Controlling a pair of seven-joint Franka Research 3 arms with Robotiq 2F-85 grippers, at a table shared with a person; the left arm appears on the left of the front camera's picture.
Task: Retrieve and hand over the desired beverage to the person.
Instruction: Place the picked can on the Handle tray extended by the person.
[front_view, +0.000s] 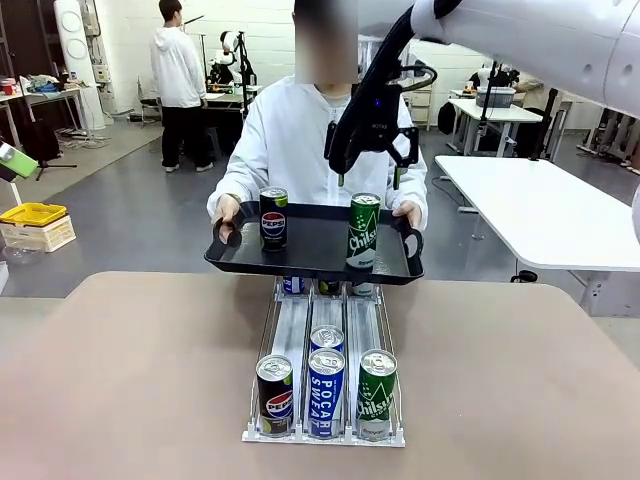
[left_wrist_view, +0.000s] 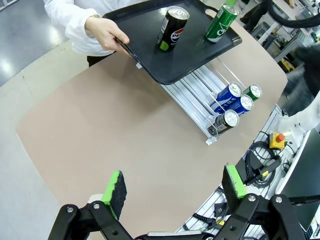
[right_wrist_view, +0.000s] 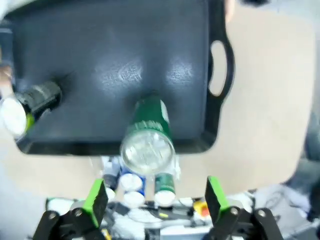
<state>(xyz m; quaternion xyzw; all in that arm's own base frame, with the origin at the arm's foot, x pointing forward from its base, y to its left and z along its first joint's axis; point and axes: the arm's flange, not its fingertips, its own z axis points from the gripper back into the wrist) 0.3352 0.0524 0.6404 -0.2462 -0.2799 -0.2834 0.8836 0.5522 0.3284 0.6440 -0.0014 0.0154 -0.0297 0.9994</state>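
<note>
- The landmark is the black tray, which the person holds level by both handles above the far end of the can rack on the bench
- A green Chilsung can stands upright on the tray's right half, near its front rim; a black Pepsi can stands upright on the left half, well apart from it
- The right gripper hangs just above and slightly behind the green can, its jaws spread and empty; in the right wrist view the right gripper has its green pads wide, with the can's silver top just beyond them, nothing between them
- The green can's long axis is vertical, and the gripper sits almost along that axis, over the can's top, so I judge the clear way off is straight up and back from the tray
- The left gripper is released too, high over the near side of the bench and well apart from the tray, so the right arm is far nearer
- I judge the can is delivered, standing free on the tray without support
- Risk, as I judge it: a sideways drift of the pads could tip the tall can
</note>
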